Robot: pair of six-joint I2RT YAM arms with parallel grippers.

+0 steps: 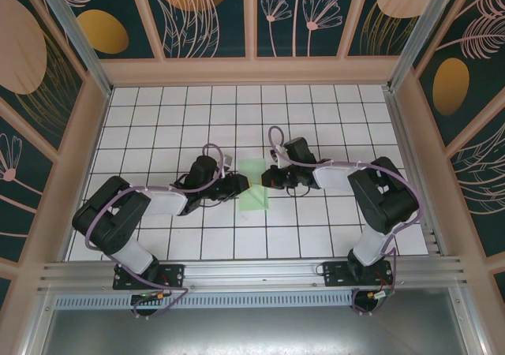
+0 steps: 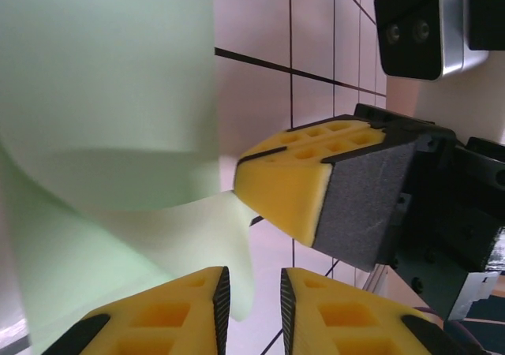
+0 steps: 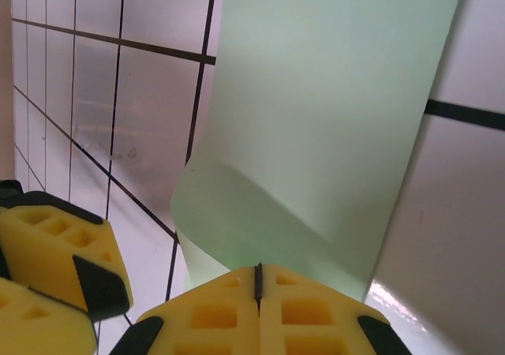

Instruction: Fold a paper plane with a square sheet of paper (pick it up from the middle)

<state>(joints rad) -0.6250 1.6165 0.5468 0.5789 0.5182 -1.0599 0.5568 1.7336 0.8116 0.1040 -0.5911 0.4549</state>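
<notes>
Paper sits at the centre of the scene. The sheet of paper (image 1: 255, 189), plain and pale mint green, lies about the middle of the white-tiled worktop (image 1: 158, 118), between the two arms. From above it looks like a narrow strip running near to far rather than a full square. The wrist cameras show it bending up off the tiles, not lying flat.

The right gripper (image 3: 258, 280) reaches in from the right. Its jaws are pressed together with the edge of the sheet caught in the seam between them, and the paper curves away from that point.

The left gripper (image 2: 254, 312) comes in from the left. Its jaws stand a narrow gap apart, and a lobe of the paper's edge hangs down into that gap without being pinched. Whether the lobe touches a pad I cannot tell.

In the left wrist camera, the right gripper's yellow fingertip (image 2: 288, 185) meets the paper just above this. The two grippers are close together, on opposite sides of the strip.
</notes>
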